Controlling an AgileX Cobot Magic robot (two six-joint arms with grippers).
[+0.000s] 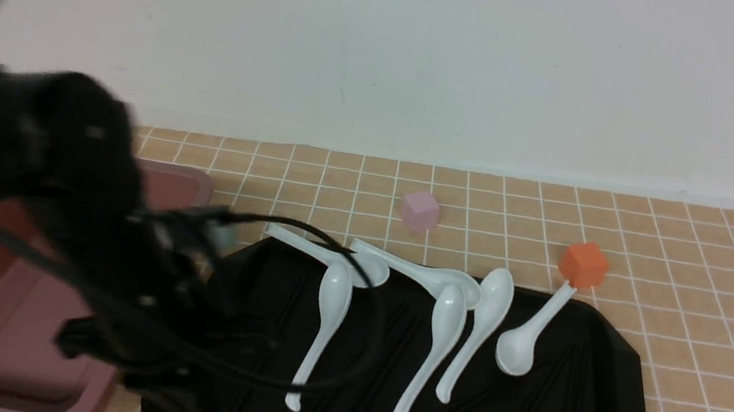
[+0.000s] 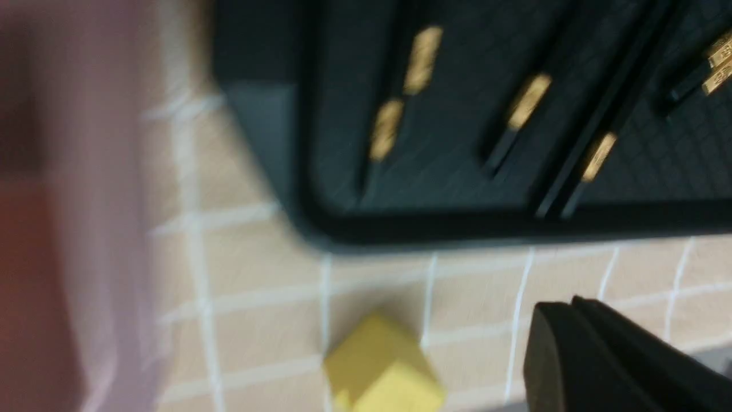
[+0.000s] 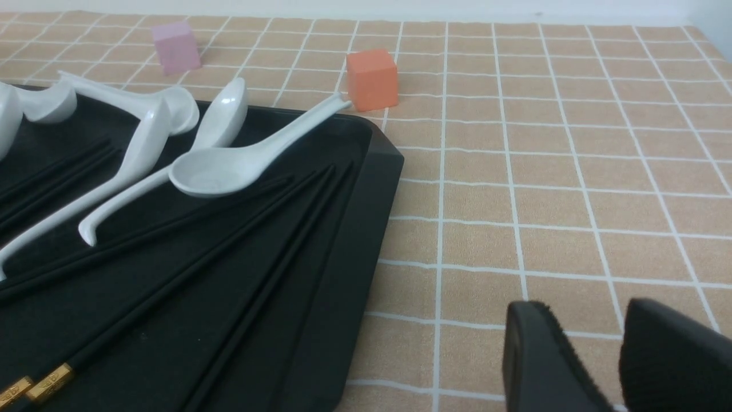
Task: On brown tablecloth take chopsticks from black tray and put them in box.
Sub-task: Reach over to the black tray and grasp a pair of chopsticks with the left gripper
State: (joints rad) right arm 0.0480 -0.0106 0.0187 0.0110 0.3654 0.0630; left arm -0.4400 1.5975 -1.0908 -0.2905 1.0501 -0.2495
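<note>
Chopsticks (image 2: 420,60) lie in the black tray (image 2: 400,234), several with gold bands towards its near edge; one pair sits by the near left corner. Suggested technique: lower the spread fingers across one stick or pair, square to its length, close gently, then lift clear of the rim (thin sticks may roll or pivot) before crossing left to the box (image 1: 173,180). Left gripper (image 2: 563,305): narrow, fingertips together, nothing seen between them. Right gripper (image 3: 580,309): fingers apart, nothing between, right of the tray.
</note>
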